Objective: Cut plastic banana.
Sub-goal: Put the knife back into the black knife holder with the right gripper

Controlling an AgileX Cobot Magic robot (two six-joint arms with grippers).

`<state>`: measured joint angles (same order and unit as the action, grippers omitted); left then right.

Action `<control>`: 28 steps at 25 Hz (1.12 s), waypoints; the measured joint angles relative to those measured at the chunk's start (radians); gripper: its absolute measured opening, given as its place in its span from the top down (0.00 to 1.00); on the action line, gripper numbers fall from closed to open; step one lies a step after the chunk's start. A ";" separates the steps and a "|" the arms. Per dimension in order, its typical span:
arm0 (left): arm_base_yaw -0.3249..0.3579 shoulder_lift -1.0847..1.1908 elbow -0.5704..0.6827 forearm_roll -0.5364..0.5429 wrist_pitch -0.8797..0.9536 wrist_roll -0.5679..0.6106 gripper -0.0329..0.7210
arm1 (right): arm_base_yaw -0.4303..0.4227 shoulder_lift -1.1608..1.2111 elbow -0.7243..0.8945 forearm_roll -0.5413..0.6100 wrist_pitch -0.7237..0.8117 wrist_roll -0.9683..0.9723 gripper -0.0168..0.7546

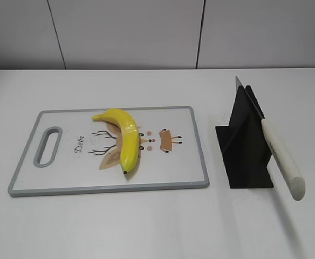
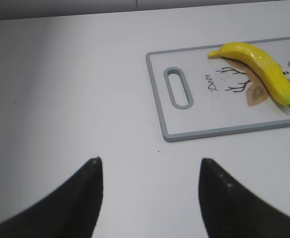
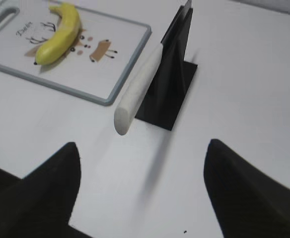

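A yellow plastic banana point(image 1: 123, 137) lies on a white cutting board with a grey rim point(image 1: 25, 154); both also show in the left wrist view, banana point(image 2: 259, 69) and board point(image 2: 160, 99), and in the right wrist view, banana point(image 3: 60, 34) and board point(image 3: 130, 64). A knife with a white handle point(image 1: 282, 156) rests slanted in a black stand point(image 1: 242, 145), handle toward the table front; it also shows in the right wrist view point(image 3: 137, 94). My left gripper point(image 2: 150, 163) is open and empty over bare table in front of the board. My right gripper point(image 3: 142, 148) is open and empty, still well short of the knife handle. Neither gripper shows in the exterior view.
The table is white, with a white panelled wall point(image 1: 146, 32) behind it. The board has a handle slot point(image 1: 48, 145) at its left end. The black stand point(image 3: 172, 84) sits to the right of the board.
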<state>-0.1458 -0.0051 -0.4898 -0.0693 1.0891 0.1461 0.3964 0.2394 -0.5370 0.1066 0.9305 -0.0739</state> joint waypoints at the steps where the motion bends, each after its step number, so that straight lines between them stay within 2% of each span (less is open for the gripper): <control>1: 0.000 0.000 0.000 0.000 0.000 0.000 0.20 | 0.000 -0.031 0.000 0.000 0.000 0.000 0.21; 10: 0.000 0.000 0.000 0.000 0.000 0.000 0.22 | 0.000 -0.196 0.008 0.001 -0.011 -0.001 0.21; 16: 0.000 0.000 0.000 0.000 0.000 0.000 0.22 | 0.000 -0.202 0.005 -0.015 0.162 -0.001 0.21; 20: 0.000 0.000 0.000 0.000 0.000 0.000 0.22 | 0.000 -0.203 0.017 -0.024 0.114 -0.001 0.21; 28: 0.000 0.000 0.001 0.000 0.000 0.000 0.22 | 0.000 -0.204 0.029 -0.025 0.110 -0.002 0.21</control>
<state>-0.1458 -0.0051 -0.4891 -0.0693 1.0891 0.1461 0.3964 0.0356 -0.5078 0.0812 1.0402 -0.0759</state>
